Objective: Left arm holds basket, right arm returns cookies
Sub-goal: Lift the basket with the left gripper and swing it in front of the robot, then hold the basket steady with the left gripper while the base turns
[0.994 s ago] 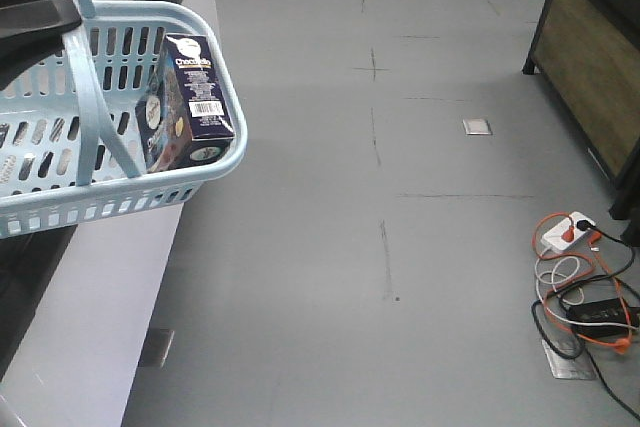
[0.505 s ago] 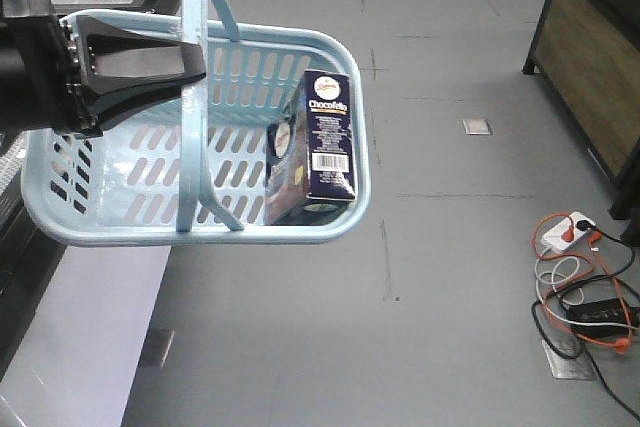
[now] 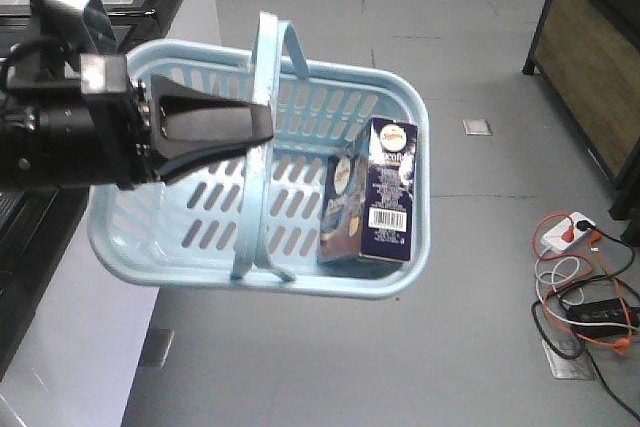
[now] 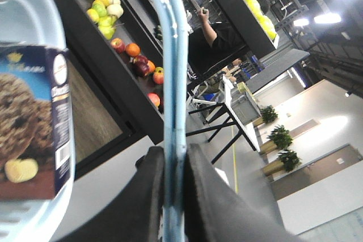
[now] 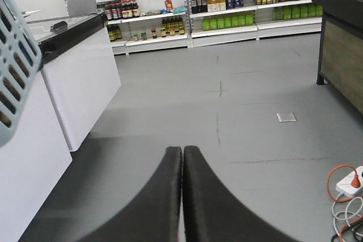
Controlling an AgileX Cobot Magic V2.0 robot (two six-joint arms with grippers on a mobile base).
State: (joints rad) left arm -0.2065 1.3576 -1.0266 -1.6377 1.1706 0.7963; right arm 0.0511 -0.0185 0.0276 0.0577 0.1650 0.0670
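- Grey shop floor (image 3: 300, 367) below; stocked shelves (image 5: 227, 4) far ahead of right gripper (image 5: 182, 151).
- Gripping basket (image 3: 250, 282) by its handle (image 3: 248, 212) with left gripper (image 3: 266, 127), jaws pinched tight on the flat strap.
- Carrying cookies (image 3: 372, 192) upright inside, past the left fingertips, by the far end wall.
- Holding nothing in right gripper: fingers pressed together, well apart from carton.
- Next, probably: hold basket level, spread right jaws first, come down on carton clear of handle.

Handle (image 3: 266, 62) crosses basket (image 3: 250, 283) mouth, cookies (image 3: 385, 197) beside it.
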